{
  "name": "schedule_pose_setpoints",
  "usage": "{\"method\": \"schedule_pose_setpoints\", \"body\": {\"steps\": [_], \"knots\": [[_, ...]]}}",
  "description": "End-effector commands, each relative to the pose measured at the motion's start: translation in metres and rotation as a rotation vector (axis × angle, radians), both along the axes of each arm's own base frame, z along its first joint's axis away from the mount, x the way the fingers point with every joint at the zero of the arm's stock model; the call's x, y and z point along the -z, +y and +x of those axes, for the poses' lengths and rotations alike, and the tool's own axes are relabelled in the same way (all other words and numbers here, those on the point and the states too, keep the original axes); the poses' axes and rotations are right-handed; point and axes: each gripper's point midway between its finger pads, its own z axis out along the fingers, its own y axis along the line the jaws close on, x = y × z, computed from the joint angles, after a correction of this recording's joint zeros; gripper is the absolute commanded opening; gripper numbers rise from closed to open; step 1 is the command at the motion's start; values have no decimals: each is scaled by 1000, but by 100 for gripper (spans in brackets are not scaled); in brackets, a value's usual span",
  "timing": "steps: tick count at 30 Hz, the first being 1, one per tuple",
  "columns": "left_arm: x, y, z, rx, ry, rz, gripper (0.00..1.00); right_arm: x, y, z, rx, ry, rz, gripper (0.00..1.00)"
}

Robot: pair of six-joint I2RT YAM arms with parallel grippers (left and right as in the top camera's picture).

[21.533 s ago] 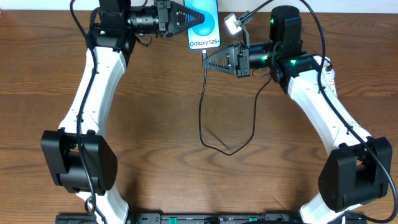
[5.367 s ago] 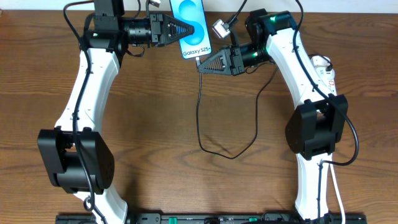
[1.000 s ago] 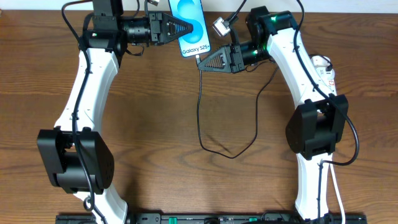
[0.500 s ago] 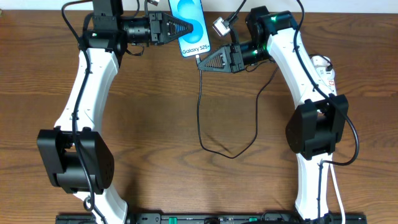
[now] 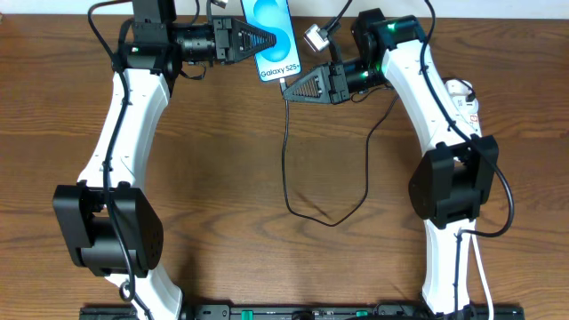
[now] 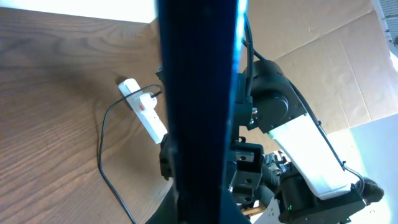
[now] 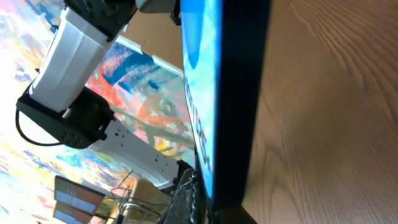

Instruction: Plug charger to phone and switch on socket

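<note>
Nothing's budged in the last sec: left gripper [image 5: 258,40] is clamped on the phone [image 5: 274,36], and the right gripper [image 5: 288,92] is pinching the charger [image 5: 284,151] tip at the phone's bottom edge, so prob mid-insert. Vs ~5 s back that gap's closed slightly. Socket [image 5: 464,100] is behind the right arm, looks untouched.

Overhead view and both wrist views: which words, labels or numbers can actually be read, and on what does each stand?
"Galaxy S25+": dark lettering on the blue screen of the phone.
Red markings on the white socket: too small to read.
Screen lettering in the right wrist view: seen edge-on and blurred, not readable.
No other text is legible.
</note>
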Motion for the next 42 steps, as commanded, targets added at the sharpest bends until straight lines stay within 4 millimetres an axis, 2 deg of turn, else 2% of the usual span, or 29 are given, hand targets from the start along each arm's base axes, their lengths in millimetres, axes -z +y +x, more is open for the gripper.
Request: {"method": "schedule_pose_setpoints", "body": {"steps": [1,37,42], "knots": [[-17,-2,-10,40,-52,-19,7,-33,-2,-7,0,-47,69,1],[-22,-4,-19,94,-54,-48,7,-34,0,5,7,-8,58,1],[-23,-4,-22,107,-54,-56,7,-27,-1,7,16,-24,20,1]]}}
